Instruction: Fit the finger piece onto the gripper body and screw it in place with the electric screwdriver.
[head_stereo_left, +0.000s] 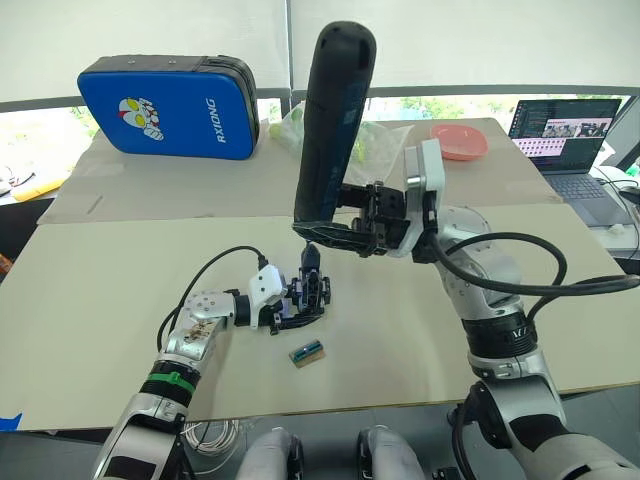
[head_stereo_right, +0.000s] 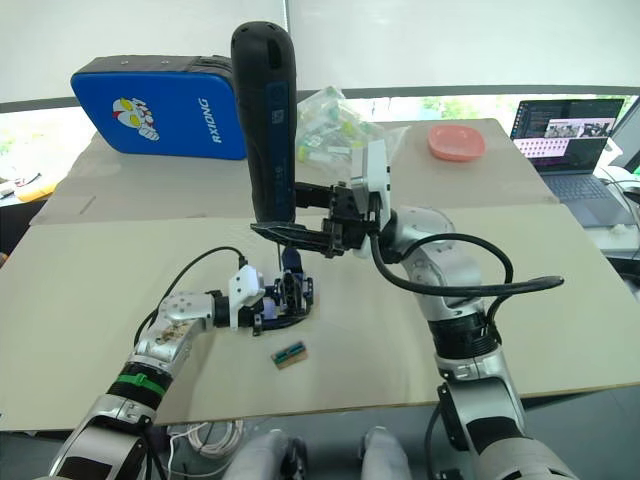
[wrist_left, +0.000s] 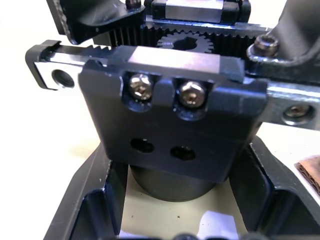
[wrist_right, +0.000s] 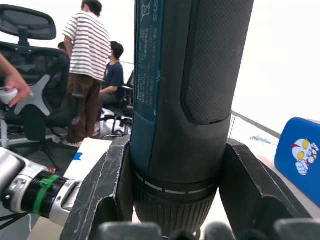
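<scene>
The electric screwdriver (head_stereo_left: 335, 120), a thick black cylinder, stands nearly upright over the middle of the table. My right gripper (head_stereo_left: 328, 236) is shut on its lower collar, and its fingers (wrist_right: 107, 185) flank the barrel (wrist_right: 185, 100) in the right wrist view. The bit points down onto the gripper body (head_stereo_left: 311, 287). My left gripper (head_stereo_left: 293, 308) is opening around that body low on the table. Up close the body (wrist_left: 170, 120) shows a black block with two screws, two bare holes, and a rack and gear behind. I cannot tell the finger piece apart from the body.
A small tan-and-green block (head_stereo_left: 307, 352) lies just in front of the left gripper. At the back are a blue case (head_stereo_left: 165, 107), a bag of parts (head_stereo_right: 335, 125), a pink plate (head_stereo_left: 460, 141) and a laptop (head_stereo_left: 565, 130). People (wrist_right: 90, 75) stand beyond the table.
</scene>
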